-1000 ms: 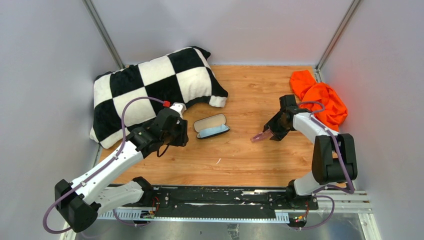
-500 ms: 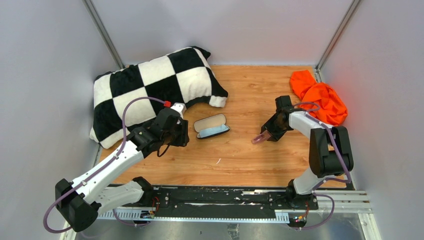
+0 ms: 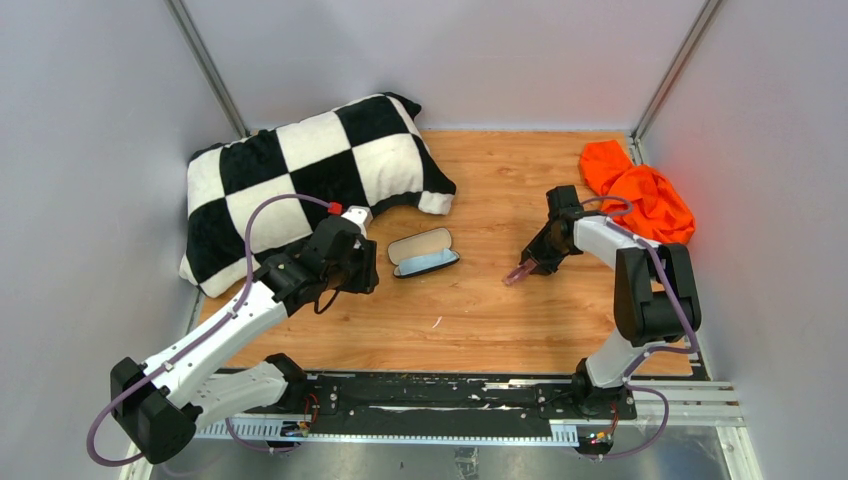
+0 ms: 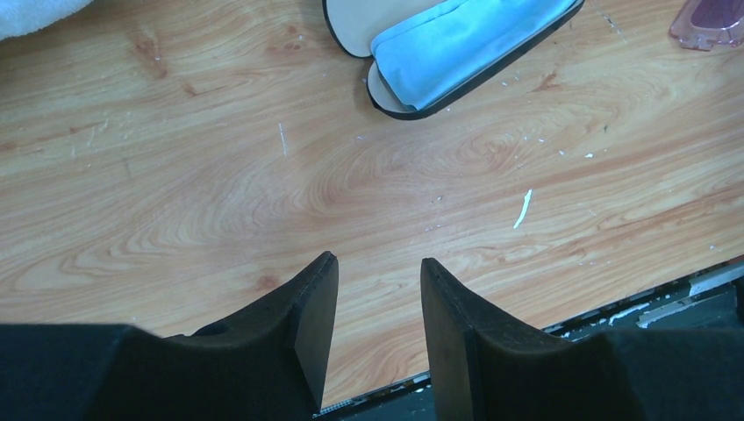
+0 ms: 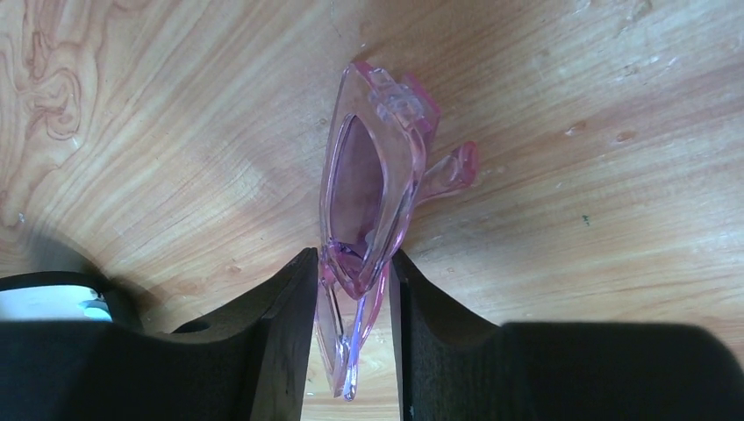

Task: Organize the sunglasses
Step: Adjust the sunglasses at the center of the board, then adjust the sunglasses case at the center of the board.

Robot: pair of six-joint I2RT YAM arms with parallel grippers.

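The translucent pink sunglasses [image 3: 518,272] are folded and sit between my right gripper's [image 3: 535,262] fingers, low over the wooden table right of centre. In the right wrist view the gripper [image 5: 351,254] is closing around the middle of the sunglasses [image 5: 364,193], which lie low along the wood. The black case [image 3: 424,251] lies open mid-table with a light blue cloth [image 3: 428,262] in it. My left gripper [image 3: 360,272] is open and empty just left of the case. The left wrist view shows that gripper [image 4: 377,263], the case [image 4: 346,31], the cloth [image 4: 456,39] and the sunglasses [image 4: 711,22].
A black and white checked pillow [image 3: 300,170] fills the back left. An orange cloth [image 3: 640,200] lies bunched at the back right by the wall. Grey walls close in three sides. A black rail [image 3: 450,395] runs along the near edge.
My right wrist has swung a little left and toward the back, closing around the sunglasses, which stay in about the same place. The left arm has not moved.
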